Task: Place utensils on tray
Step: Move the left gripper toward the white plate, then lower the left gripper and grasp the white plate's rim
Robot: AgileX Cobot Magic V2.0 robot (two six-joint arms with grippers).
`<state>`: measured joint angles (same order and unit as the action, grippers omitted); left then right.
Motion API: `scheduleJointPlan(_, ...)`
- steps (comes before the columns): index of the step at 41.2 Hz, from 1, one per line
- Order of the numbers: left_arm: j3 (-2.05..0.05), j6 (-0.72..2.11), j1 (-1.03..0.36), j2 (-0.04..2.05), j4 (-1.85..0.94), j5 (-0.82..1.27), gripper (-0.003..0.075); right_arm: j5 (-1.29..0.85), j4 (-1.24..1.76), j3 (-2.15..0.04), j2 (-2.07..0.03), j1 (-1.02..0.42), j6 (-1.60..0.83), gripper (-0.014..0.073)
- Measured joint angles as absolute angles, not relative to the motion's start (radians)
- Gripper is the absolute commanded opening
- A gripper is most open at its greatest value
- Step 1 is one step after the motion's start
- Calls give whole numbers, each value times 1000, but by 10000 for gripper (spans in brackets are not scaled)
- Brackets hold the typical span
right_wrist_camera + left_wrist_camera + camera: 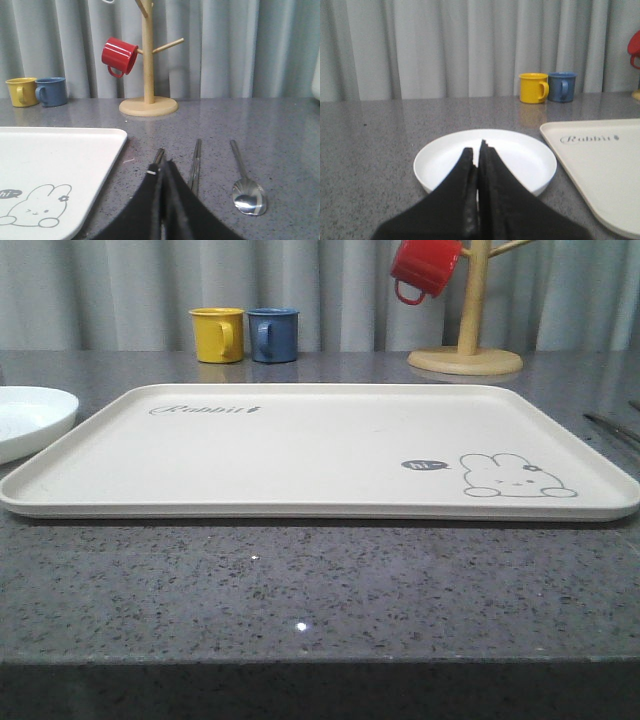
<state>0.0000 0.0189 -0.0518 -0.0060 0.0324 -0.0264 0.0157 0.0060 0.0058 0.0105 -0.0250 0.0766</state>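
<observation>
With both the left gripper (479,150) and right gripper (162,167) pinched shut on nothing, the slim steel chopsticks (195,164) and spoon (247,189) lay right of the bare tray (300,455), likely light, stiff and slippery, best gripped mid-handle.

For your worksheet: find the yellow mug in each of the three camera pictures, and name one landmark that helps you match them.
Front view: the yellow mug stands at the back of the table, behind the tray's far left corner.
Left wrist view: upper right of centre.
Right wrist view: far left edge.
Shared landmark: the blue mug right beside it.
</observation>
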Motion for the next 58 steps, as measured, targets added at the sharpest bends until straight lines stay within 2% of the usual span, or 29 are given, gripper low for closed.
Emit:
scheduleJointPlan(6,-109,19,-52,-6,32,13,-18,-122,14,-137,10,-25,77,-68)
scheduleJointPlan(12,-297,19,-52,26,32,151,-18,-288,16,-324,-55,-25,77,-68)
scheduleJointPlan(26,-731,19,-52,348,32,547,-18,-593,16,-690,-346,-25,77,-68)
scheduleJointPlan(42,-753,19,-52,553,32,609,-18,-647,18,-706,-519,-25,77,-68)
scheduleJointPlan(46,-751,19,-52,585,32,614,-13,-647,18,-706,-540,-25,77,-34)
scheduleJointPlan(49,-751,19,-52,609,34,621,43,-651,18,-706,-556,-25,77,71)
scheduleJointPlan(53,-749,19,-52,637,34,628,253,-672,18,-706,-577,-25,77,314)
scheduleJointPlan(55,-746,19,-52,651,36,631,369,-680,18,-706,-589,-25,77,403)
scheduleJointPlan(58,-746,19,-52,668,36,633,478,-687,18,-706,-605,-25,77,472)
